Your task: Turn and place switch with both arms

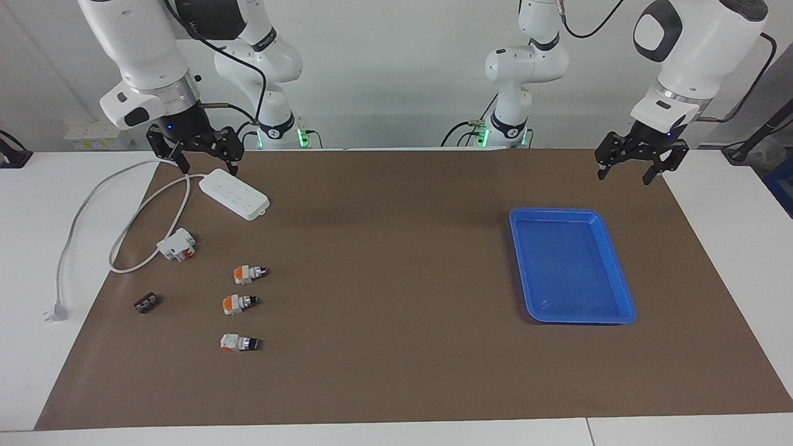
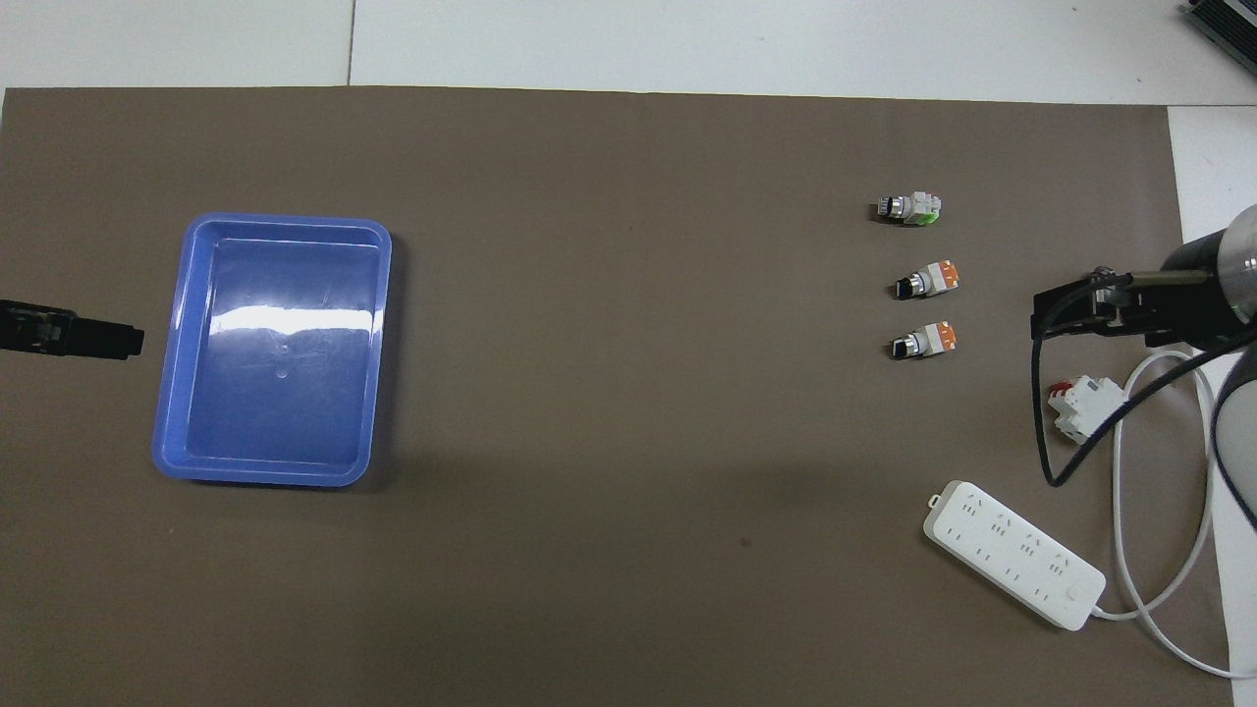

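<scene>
- The right gripper (image 1: 197, 160) hangs in the air over the mat, farther from the robots than the power strip, at the right arm's end of the table; its fingers are spread wide and hold nothing.
- The left gripper (image 1: 632, 167) hangs in the air at the left arm's end, in line with the tray's middle; its fingers are spread wide and hold nothing.
- Three small switches lie in a row on the mat toward the right arm's end, knobs pointing toward the tray.
- The two nearer to the robots are orange-and-white: the first switch (image 1: 249, 272) and the second switch (image 1: 238, 303) just beside it; which one the task means cannot be told.
- The white switch (image 1: 239, 342) lies farthest from the robots in that row.
- The white-and-red block (image 1: 176, 244) lies on the mat between the strip and the row of switches, just outside the loop of the cord (image 1: 77, 217).
- A small dark part (image 1: 146, 303) lies near the mat's edge, beside the second switch, well apart from it.
- The blue tray sits flat on the mat toward the left arm's end, with nothing in it.
</scene>
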{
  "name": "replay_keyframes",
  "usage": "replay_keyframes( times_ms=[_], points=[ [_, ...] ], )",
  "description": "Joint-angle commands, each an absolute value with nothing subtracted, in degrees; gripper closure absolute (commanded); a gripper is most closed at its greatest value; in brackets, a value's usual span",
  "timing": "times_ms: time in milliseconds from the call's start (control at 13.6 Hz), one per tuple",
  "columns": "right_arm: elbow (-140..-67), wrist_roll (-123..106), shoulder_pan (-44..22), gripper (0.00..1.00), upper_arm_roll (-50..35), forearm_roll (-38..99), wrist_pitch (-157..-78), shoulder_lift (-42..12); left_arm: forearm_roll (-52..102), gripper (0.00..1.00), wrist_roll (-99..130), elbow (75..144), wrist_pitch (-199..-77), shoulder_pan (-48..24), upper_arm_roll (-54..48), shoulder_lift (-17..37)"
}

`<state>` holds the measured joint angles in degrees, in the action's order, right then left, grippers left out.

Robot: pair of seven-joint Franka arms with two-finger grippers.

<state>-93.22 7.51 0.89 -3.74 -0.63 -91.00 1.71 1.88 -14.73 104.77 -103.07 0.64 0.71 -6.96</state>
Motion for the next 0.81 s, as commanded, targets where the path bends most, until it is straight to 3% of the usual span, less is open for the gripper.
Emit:
replay_keyframes(
  times_ms=[0,586,733],
  points=[
    [-94.83,7.21,1.50,0.00,-3.87,-0.09,-90.26,2.63,2.20,0.00,-15.12,107.05,-104.50,0.35,0.97,-8.70],
    [-98.87,-21.31,1.58,0.00,-3.69,-0.09,-94.91,3.87,2.20,0.00,-15.12,107.14,-104.41,0.35,0.97,-8.70],
    [-102.28,-27.31,1.50,0.00,-3.60,-0.18,-99.90,4.74,2.20,0.00,-15.12,107.23,-104.41,0.35,0.97,-8.79]
  ],
)
